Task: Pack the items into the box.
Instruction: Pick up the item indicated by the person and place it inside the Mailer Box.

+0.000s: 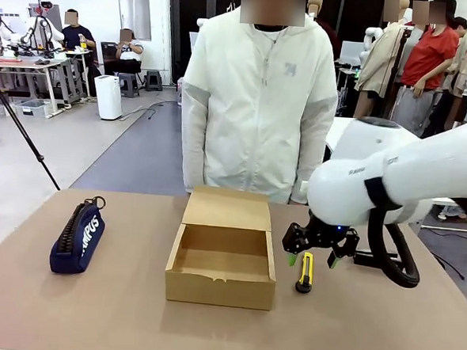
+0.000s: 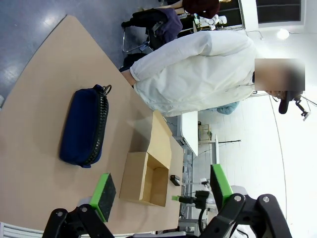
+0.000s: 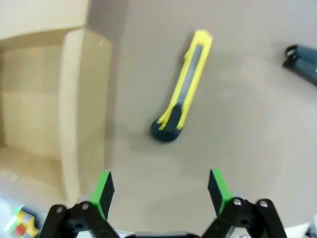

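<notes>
The brown cardboard box (image 1: 221, 259) stands open mid-table, its flap lid raised at the far side and nothing visible inside. The navy "CAMPUS" pouch (image 1: 77, 238) lies to its left. Right of the box lies the yellow-and-black pen-like tool (image 1: 305, 272), with my right gripper (image 1: 313, 259) open just above it. In the right wrist view the tool (image 3: 182, 94) lies ahead of the open green pads (image 3: 103, 189), beside the box wall (image 3: 81, 104). A small black bar (image 1: 366, 260) sits farther right. My left gripper (image 2: 161, 191) is open high, facing the pouch (image 2: 83, 126) and box (image 2: 144, 178).
A person in a white jacket (image 1: 257, 105) stands at the table's far edge behind the box. My right arm's black cable (image 1: 395, 260) loops low over the table's right side. Bare tabletop (image 1: 129, 319) stretches in front of the box and pouch.
</notes>
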`<control>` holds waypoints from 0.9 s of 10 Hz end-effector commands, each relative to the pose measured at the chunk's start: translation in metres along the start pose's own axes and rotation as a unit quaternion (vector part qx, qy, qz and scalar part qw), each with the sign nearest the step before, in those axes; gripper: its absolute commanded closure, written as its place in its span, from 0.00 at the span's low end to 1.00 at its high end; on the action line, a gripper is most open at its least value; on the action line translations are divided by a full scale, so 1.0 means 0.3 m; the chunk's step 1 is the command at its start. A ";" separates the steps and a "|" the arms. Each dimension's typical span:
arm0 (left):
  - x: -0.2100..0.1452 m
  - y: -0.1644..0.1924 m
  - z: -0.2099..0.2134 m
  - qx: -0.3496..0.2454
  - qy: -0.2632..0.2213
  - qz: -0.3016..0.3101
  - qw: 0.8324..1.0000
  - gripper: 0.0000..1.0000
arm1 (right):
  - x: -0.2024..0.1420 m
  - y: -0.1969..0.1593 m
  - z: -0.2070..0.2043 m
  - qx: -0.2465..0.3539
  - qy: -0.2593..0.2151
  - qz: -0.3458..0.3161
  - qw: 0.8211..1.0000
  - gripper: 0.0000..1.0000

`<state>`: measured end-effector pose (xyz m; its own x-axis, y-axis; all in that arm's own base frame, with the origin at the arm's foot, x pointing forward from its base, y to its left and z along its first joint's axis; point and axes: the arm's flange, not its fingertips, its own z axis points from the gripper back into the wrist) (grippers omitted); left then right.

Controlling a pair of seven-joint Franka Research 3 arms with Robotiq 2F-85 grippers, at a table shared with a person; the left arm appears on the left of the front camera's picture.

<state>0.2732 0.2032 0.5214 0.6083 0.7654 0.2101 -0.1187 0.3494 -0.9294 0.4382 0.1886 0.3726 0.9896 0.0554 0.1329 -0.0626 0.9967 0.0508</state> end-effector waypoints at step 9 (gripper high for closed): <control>0.003 -0.002 0.003 -0.011 -0.001 -0.002 1.000 0.00 | 0.204 -0.046 -0.227 -0.058 0.043 -0.188 0.979 0.00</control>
<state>0.2733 0.2033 0.5214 0.6085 0.7653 0.2099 -0.1188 0.3493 -0.9294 0.5084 0.1740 0.3180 0.9773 -0.2027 0.0622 0.2055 0.9778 -0.0417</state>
